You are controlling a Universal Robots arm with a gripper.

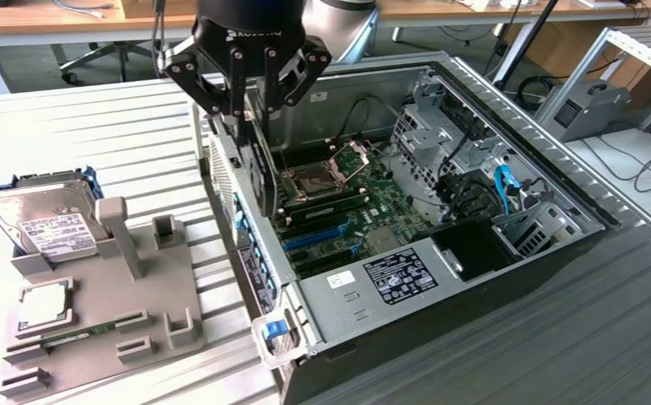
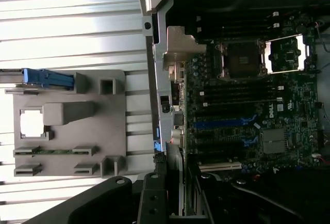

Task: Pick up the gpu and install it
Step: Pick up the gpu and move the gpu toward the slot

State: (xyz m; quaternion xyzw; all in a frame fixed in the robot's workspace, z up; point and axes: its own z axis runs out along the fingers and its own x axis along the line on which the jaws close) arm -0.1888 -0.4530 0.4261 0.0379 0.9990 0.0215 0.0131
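My gripper [image 1: 248, 105] is shut on the gpu [image 1: 263, 173], a thin dark card that hangs upright, edge down. It sits just inside the open computer case [image 1: 460, 337], along the wall on the exterior view's left. The card's lower end is above the motherboard [image 1: 359, 211], close to the CPU socket and short of the blue expansion slots [image 1: 319, 236]. In the wrist view the gripper [image 2: 178, 201] has the gpu [image 2: 181, 177] edge-on between its fingers. Beyond it are the motherboard [image 2: 247, 110] and a blue slot [image 2: 221, 124].
A grey parts fixture [image 1: 111, 312] lies on the slatted table at the exterior view's left. It holds a hard drive [image 1: 44, 219] in a blue frame, a square chip [image 1: 44, 305] and a narrow green memory stick [image 1: 83, 331]. The case holds drive cages, cables and a power supply [image 1: 398, 274].
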